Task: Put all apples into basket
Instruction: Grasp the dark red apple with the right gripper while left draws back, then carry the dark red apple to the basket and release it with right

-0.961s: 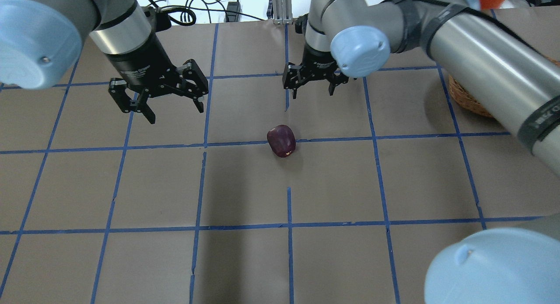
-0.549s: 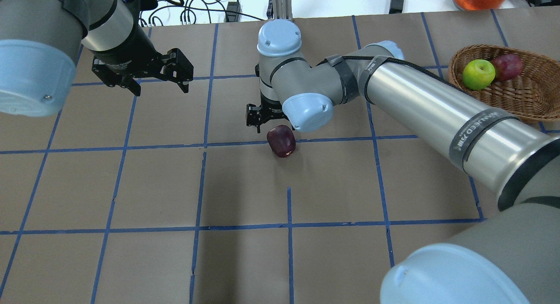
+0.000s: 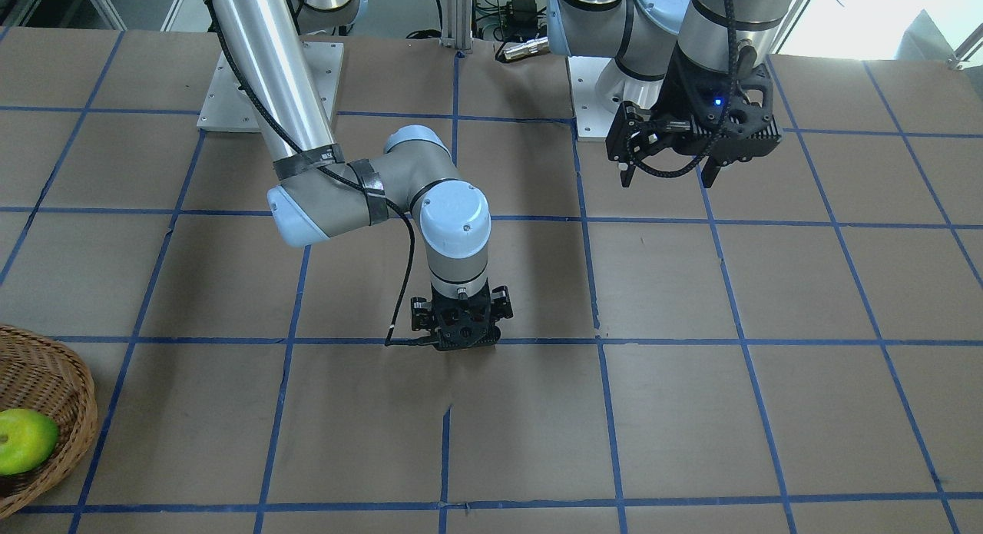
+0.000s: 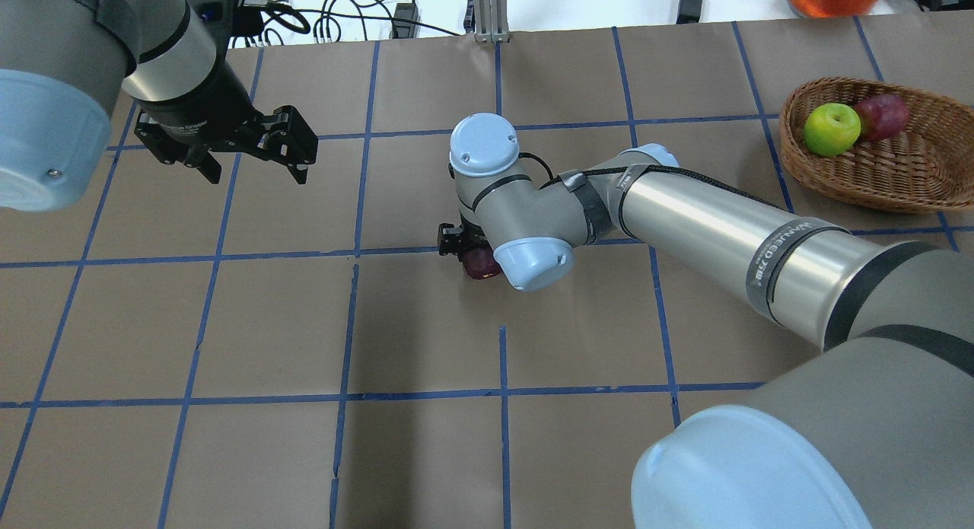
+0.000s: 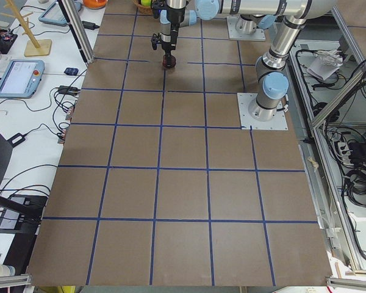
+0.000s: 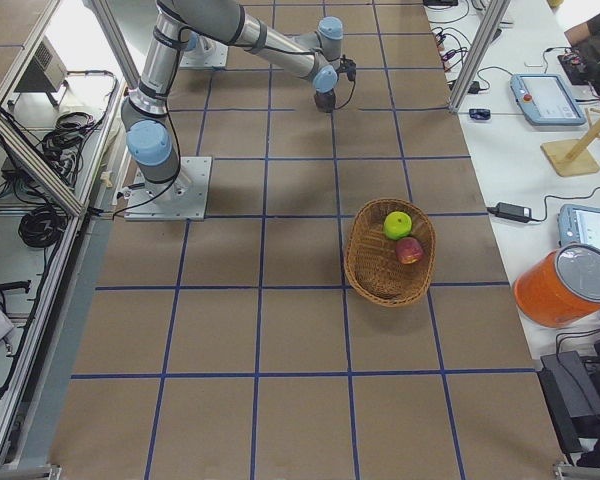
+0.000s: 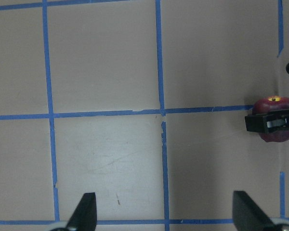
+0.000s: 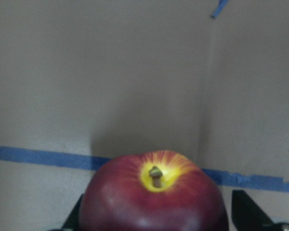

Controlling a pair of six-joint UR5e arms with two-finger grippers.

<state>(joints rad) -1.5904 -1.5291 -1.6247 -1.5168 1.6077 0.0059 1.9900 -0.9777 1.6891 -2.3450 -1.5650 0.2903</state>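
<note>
- Eyeing the maroon apple (image 8: 151, 202): dark glossy skin, a yellow flare round a short stem, stem end facing the right wrist camera.
- Sitting near the middle of the desk (image 4: 228, 323), right on a blue tape line (image 4: 228, 256), well apart from the basket (image 4: 875, 180).
- Already lying in that basket, touching each other: the green apple (image 4: 832, 129) and the red apple (image 4: 883, 116).
- Straddling the maroon one with the right gripper (image 3: 461, 338), fingers spread wide on either side, not clamping yet.
- Half a second ago, hovering just behind it; now dropped down around it, with the apple not budging.
- Pulling the left gripper (image 4: 253, 171) further toward the desk's left side than before, fingers wide apart, carrying nothing, hanging above the desk.
- Losing part of the maroon apple under the right wrist in the overhead view, and all of it in the front-facing view.
- Getting the close look only from the right wrist camera, plus a side glimpse from the left wrist camera.
</note>
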